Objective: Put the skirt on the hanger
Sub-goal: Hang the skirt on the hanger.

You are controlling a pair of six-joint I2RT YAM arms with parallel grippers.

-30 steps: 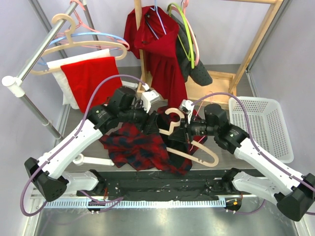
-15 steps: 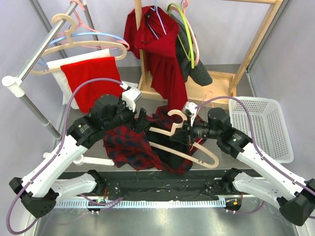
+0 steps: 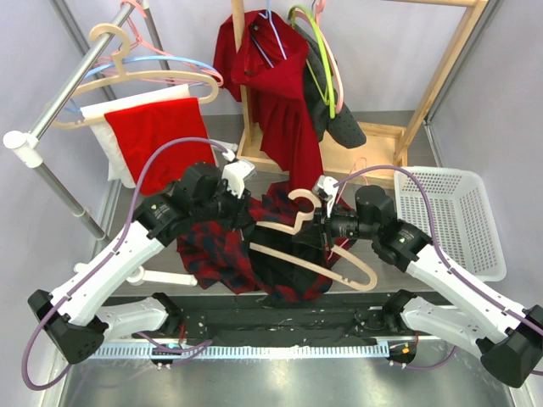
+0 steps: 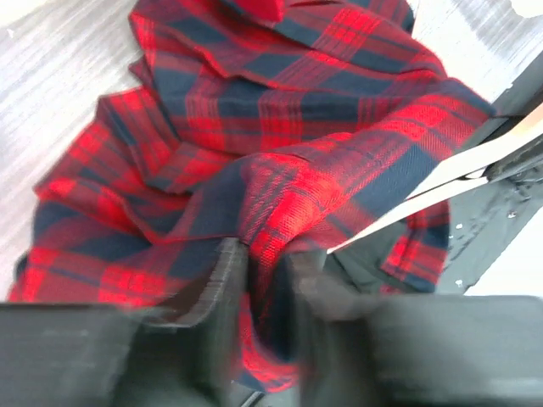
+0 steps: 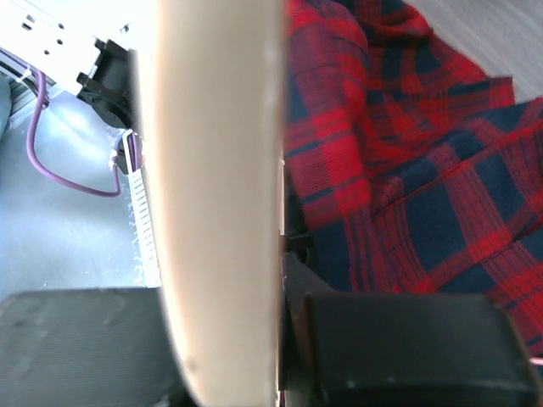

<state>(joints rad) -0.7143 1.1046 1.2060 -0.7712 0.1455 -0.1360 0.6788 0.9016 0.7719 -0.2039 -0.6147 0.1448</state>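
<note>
The skirt (image 3: 216, 250) is red and dark blue with squares. It lies in a heap on the table (image 3: 222, 127), in the middle, close to the near edge.

The left pincer (image 3: 246, 220) is near the skirt's middle. From its wrist camera, the left pincer (image 4: 265, 280) has its two fingers squeezed tight on a raised fold of the skirt (image 4: 280, 127). The cloth bunches up between them.

The right pincer (image 3: 316, 227) is just to the right of that. It holds the pale hanger (image 3: 276, 225) by the neck, under the hook. The hanger lies tilted across the skirt's right part, touching it. From the right wrist camera, the hanger (image 5: 221, 195) is a wide cream bar clamped between the fingers, with the skirt (image 5: 407, 170) just behind. The left camera shows two hanger (image 4: 458, 170) bars poking out from under the cloth edge.

A white basket (image 3: 450, 203) sits to the right. Farther back, a red dress (image 3: 276, 102) hangs on a wooden rack. At far left, a red cloth (image 3: 165, 136) hangs on a rail.
</note>
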